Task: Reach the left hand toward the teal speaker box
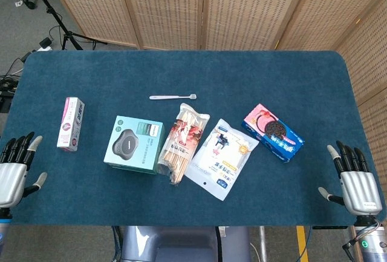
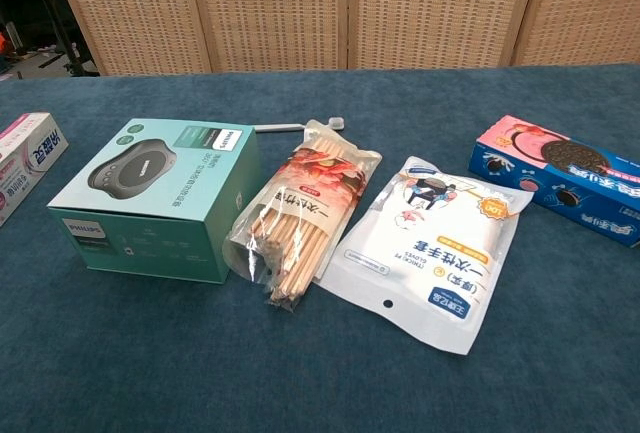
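The teal speaker box lies flat on the blue table, left of centre, with a dark round speaker pictured on its lid; the chest view shows the box at the left. My left hand hovers at the table's front-left corner, fingers spread, holding nothing, well to the left of the box. At the front-right corner my right hand is likewise spread and empty. Neither hand appears in the chest view.
A pink toothpaste box lies between my left hand and the speaker box. A pack of wooden sticks touches the box's right side. Further right are a white pouch and a blue cookie box. A toothbrush lies behind.
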Motion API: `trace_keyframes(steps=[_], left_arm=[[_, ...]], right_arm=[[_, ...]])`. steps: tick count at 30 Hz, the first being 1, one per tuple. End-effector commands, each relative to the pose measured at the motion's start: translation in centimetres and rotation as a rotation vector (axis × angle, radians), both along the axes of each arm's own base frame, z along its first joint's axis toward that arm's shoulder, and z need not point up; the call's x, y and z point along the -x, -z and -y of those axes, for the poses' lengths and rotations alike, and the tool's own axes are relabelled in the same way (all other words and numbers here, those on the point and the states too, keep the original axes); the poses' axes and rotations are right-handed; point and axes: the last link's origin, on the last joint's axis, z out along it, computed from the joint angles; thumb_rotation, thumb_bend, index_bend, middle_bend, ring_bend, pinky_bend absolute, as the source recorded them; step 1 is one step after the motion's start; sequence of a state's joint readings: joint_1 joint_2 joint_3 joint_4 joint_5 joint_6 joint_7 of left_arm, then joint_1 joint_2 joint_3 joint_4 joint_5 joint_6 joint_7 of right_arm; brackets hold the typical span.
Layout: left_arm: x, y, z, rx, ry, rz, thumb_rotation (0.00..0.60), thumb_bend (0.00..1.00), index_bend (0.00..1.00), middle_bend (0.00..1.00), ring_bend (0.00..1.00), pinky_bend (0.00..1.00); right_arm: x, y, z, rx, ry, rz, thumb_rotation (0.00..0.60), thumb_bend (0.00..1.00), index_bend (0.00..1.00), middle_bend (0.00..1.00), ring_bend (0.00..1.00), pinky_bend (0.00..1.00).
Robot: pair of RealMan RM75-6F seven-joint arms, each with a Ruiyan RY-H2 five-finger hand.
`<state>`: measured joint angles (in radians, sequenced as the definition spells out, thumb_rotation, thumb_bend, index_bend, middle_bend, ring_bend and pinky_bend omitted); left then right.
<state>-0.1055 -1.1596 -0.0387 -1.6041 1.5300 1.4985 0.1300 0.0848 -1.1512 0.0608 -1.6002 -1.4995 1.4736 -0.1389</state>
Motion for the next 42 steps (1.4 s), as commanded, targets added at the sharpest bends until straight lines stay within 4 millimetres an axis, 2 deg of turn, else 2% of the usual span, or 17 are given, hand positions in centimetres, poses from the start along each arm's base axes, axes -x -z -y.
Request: trace_keyframes(steps=[1,3,5,9,12,14,18,21,25,29,42], left_arm=[[-0.3,0.3,-0.2,-0.006,0.017,0.004,0.600,0.30,0.00,0.00,0.01,0.02],[-0.5,0.5,-0.4,-0.009,0.025,0.009,0.600,0.30,0.00,0.02,0.08,0.06],[-0.9,0.8,-0.7,-0.009,0.038,0.016,0.600,0.30,0.00,0.12,0.20,0.14],[-1.9,1.8,-1.3,0.005,0.080,0.022,0.600,0.31,0.00,0.52,0.52,0.37],[-2.9,2.3,-1.8,0.021,0.124,0.037,0.600,0.34,0.00,0.67,0.64,0.48],[-3.8,2.9,-2.3,0.056,0.153,0.034,0.600,0.39,0.00,0.72,0.69,0.52],[-5.5,3.7,-2.9,0.160,0.151,0.026,0.600,0.51,0.00,0.76,0.73,0.55],[-6.5,4.3,-3.1,0.259,0.130,0.039,0.600,0.54,0.00,0.76,0.73,0.56],[-7.6,4.9,-3.3,0.376,0.103,0.077,0.600,0.55,0.00,0.76,0.73,0.56],[-8.2,5.1,-3.4,0.422,0.096,0.073,0.600,0.55,0.00,0.76,0.73,0.56],[-8.1,6.0,-3.9,0.516,0.027,0.070,0.600,0.56,0.00,0.76,0.73,0.56]], right_arm=[[0.0,0.1,0.0,-0.001,0.000,-0.002,0.600,0.16,0.00,0.00,0.00,0.00],[0.0,0.1,0.0,-0.001,0.000,-0.003,0.600,0.16,0.00,0.00,0.00,0.00],[0.0,0.1,0.1,-0.002,0.002,-0.005,0.600,0.16,0.00,0.00,0.00,0.00],[0.0,0.3,0.1,-0.006,0.005,-0.009,0.600,0.16,0.00,0.00,0.00,0.00],[0.0,0.3,0.1,-0.007,0.004,-0.010,0.600,0.16,0.00,0.00,0.00,0.00],[0.0,0.4,0.1,-0.007,0.003,-0.011,0.600,0.16,0.00,0.00,0.00,0.00],[-0.1,0.3,0.1,-0.005,0.000,-0.005,0.600,0.16,0.00,0.00,0.00,0.00],[-0.1,0.3,0.1,-0.004,-0.002,-0.002,0.600,0.16,0.00,0.00,0.00,0.00],[-0.1,0.3,0.2,-0.007,-0.004,0.000,0.600,0.16,0.00,0.00,0.00,0.00],[-0.1,0.2,0.2,-0.004,-0.003,0.008,0.600,0.16,0.00,0.00,0.00,0.00],[0.0,0.2,0.3,-0.004,-0.001,0.009,0.600,0.16,0.00,0.00,0.00,0.00]])
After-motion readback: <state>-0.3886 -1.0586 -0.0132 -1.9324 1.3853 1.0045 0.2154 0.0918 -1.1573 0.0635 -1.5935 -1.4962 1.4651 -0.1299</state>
